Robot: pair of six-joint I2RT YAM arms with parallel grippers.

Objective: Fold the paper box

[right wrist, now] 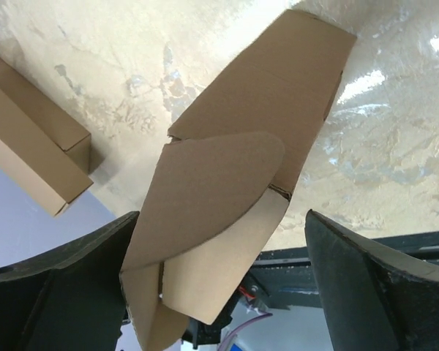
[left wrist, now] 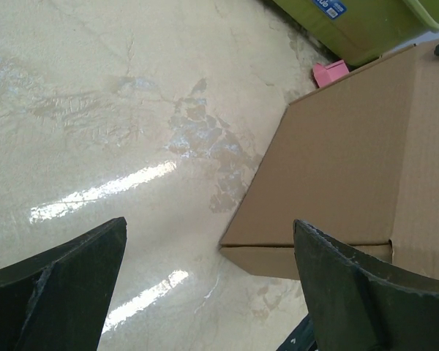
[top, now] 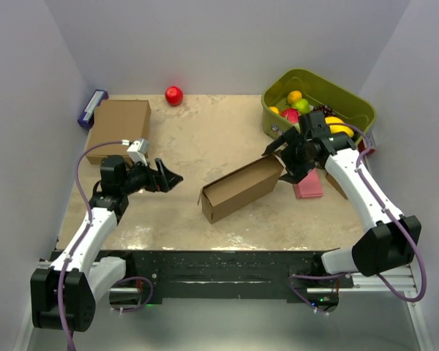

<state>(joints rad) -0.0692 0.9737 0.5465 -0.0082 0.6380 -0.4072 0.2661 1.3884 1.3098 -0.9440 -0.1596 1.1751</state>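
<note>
Right claw (top: pixel 281 165): spread wide, straddling one end flap (right wrist: pixel 212 183) of the paper box (top: pixel 241 189), pinching nothing.
Box position: part-folded, lying between both claws; the flap sits inside the right claw's span, probably for tucking.
Left claw (top: pixel 170 175): spread, empty, box just ahead; probably ready to brace.
Obstructions: pink block (top: pixel 308 189) beside right claw, green bin (top: pixel 351 99) behind it.
</note>
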